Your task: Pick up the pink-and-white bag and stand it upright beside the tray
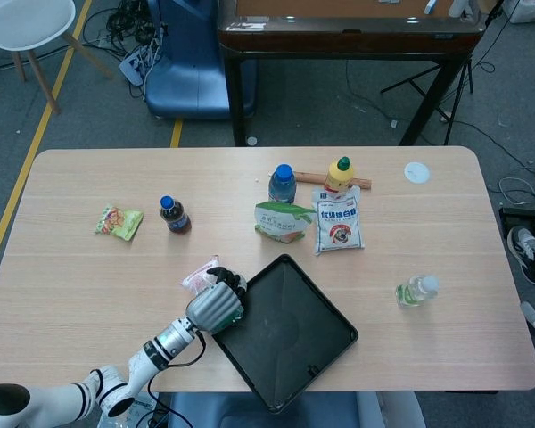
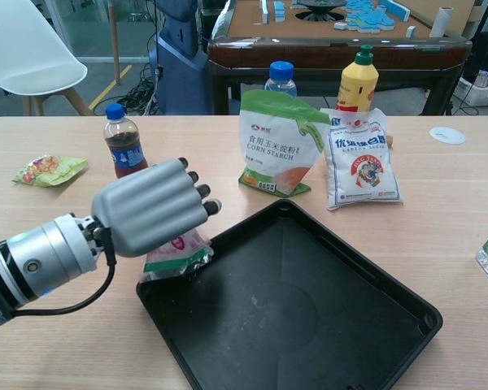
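The left hand (image 2: 150,213) grips the pink-and-white bag (image 2: 176,252), which hangs beneath its fingers, its lower edge touching the near-left rim of the one black tray (image 2: 407,325). The tray spreads out to the hand's right. Beyond the hand stand four bottles: a cola bottle (image 2: 123,151), a blue-capped bottle (image 2: 281,77), a yellow bottle (image 2: 357,81) and, far right, a clear bottle (image 1: 416,290). Two pouches, corn starch (image 2: 278,143) and a white one (image 2: 362,167), rest between them. One snack packet (image 2: 50,169) lies far left. No right hand appears.
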### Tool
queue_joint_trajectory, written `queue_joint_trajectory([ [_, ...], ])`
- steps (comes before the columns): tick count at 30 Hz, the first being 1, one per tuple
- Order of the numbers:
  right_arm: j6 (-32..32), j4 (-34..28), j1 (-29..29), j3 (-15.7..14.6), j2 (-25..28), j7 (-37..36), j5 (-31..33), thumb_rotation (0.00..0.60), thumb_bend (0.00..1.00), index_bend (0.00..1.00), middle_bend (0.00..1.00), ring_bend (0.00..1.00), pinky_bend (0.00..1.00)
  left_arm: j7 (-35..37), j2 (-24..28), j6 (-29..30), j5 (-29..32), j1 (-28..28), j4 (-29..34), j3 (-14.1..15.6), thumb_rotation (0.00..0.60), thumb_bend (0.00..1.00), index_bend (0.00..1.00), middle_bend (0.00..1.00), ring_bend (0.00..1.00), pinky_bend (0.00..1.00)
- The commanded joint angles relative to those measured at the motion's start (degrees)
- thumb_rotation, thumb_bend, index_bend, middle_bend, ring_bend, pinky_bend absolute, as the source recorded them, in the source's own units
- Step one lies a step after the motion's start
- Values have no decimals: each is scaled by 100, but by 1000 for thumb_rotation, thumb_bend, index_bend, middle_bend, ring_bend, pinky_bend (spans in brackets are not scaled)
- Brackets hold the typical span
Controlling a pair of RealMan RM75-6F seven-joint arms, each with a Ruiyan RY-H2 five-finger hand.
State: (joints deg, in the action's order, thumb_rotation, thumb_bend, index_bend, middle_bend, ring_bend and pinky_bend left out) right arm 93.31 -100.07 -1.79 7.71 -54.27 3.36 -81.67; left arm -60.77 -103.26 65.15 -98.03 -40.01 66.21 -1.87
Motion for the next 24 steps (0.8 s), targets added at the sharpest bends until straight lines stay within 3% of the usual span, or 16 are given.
queue_joint_trajectory([
  [1, -13, 7, 7, 4, -8, 1, 8, 600, 149, 164, 207, 111, 122, 824, 125, -102, 202, -105, 31, -132, 600, 246, 347, 507, 498, 534],
  [5, -55, 9, 40, 12, -26, 17, 7, 600, 149, 164, 207, 111, 122, 1624, 218, -134, 365, -141, 102, -231, 600, 246, 350, 509, 498, 536],
  [16, -151, 28, 101, 32, -74, 35, 54, 600, 149, 164, 207, 111, 122, 3522, 697, -636, 1690, -55, 835, -886, 600, 246, 358, 509, 494, 551],
  [24, -195, 60, 120, 30, -109, -10, 71, 600, 149, 164, 207, 111, 122, 4765, 1166, -1451, 2353, -62, 1179, -918, 600, 246, 351, 509, 488, 550],
])
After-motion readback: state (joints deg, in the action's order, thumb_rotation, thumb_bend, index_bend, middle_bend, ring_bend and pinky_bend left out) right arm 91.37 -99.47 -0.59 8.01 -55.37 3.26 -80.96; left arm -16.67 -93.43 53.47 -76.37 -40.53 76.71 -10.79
